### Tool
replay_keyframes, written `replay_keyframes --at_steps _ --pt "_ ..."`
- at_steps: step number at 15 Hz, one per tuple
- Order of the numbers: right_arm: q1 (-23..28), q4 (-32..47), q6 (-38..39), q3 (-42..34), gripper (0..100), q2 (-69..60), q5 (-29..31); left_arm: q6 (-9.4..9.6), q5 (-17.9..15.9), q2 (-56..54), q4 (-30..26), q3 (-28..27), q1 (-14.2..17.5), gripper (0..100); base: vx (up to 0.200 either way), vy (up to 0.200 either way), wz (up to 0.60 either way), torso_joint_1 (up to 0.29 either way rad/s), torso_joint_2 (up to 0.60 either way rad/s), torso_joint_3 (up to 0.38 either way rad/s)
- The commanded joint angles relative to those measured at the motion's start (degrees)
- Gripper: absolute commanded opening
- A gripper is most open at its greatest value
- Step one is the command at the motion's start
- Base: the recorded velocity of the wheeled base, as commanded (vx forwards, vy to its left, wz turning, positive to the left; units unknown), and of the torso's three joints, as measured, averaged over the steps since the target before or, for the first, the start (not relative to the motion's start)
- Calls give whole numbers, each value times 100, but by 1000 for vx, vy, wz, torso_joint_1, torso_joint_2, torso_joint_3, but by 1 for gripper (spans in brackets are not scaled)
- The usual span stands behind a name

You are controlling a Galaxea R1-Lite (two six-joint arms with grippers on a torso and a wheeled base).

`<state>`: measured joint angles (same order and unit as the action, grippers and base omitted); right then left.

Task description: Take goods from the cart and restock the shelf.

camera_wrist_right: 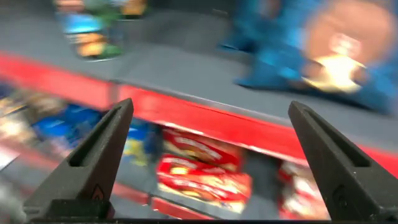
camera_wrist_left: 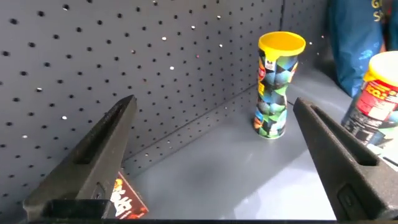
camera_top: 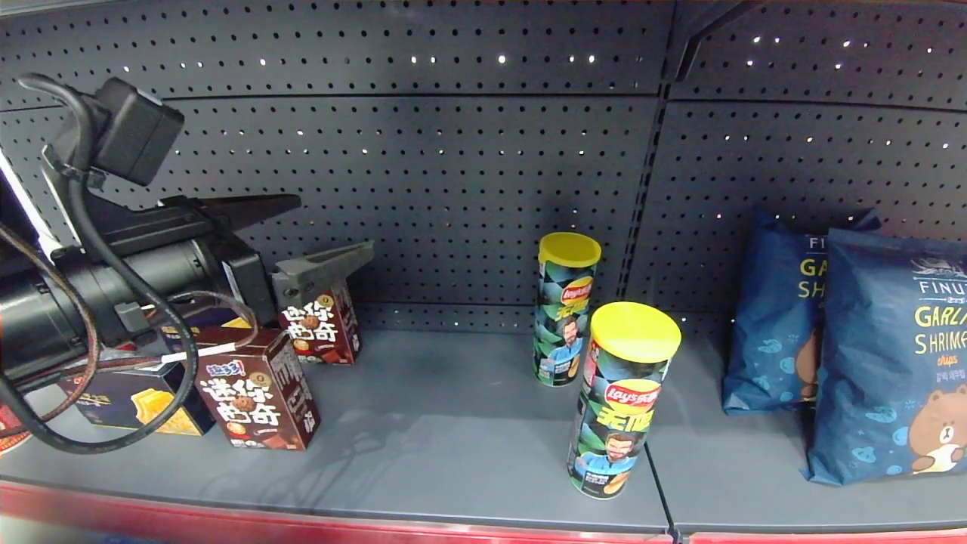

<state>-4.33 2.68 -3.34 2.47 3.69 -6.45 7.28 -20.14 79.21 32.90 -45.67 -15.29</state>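
Hovering at rear brown box [camera_top: 321, 329], left fingers [camera_top: 325, 264] spread wide; right fingers [camera_wrist_right: 93, 162] wide too, empty.

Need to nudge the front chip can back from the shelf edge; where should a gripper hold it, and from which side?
Hold the front can around its body at mid-height, below the yellow lid, coming level from the open front of the shelf. It stands upright and round; a rear can stands behind, and blue bags sit to its right.
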Motion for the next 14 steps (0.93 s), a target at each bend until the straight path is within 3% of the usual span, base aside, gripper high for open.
replay_keyframes --at_steps 1,4,6,7,10,12,14 --pt "661 -31 123 -10 100 9 21 2 1 -3 6 -39 70 100 0 0 0 0 0 0" --pt "442 -303 677 -107 100 -369 100 2 19 -20 6 -232 430 100 0 0 0 0 0 0" --pt "442 -242 606 -80 100 -317 -339 11 89 -20 6 -285 588 100 0 0 0 0 0 0" --pt "494 -172 606 -54 100 -176 -419 11 238 -55 -29 -373 588 100 0 0 0 0 0 0" --pt "301 -215 563 1212 100 1160 -955 54 300 -117 -161 -557 562 100 0 0 0 0 0 0" --pt "125 -198 457 1607 100 1582 -1350 134 432 -213 -223 -434 412 100 0 0 0 0 0 0" --pt "-112 -207 167 1897 100 2153 -1368 142 537 -424 -223 -56 228 100 0 0 0 0 0 0"
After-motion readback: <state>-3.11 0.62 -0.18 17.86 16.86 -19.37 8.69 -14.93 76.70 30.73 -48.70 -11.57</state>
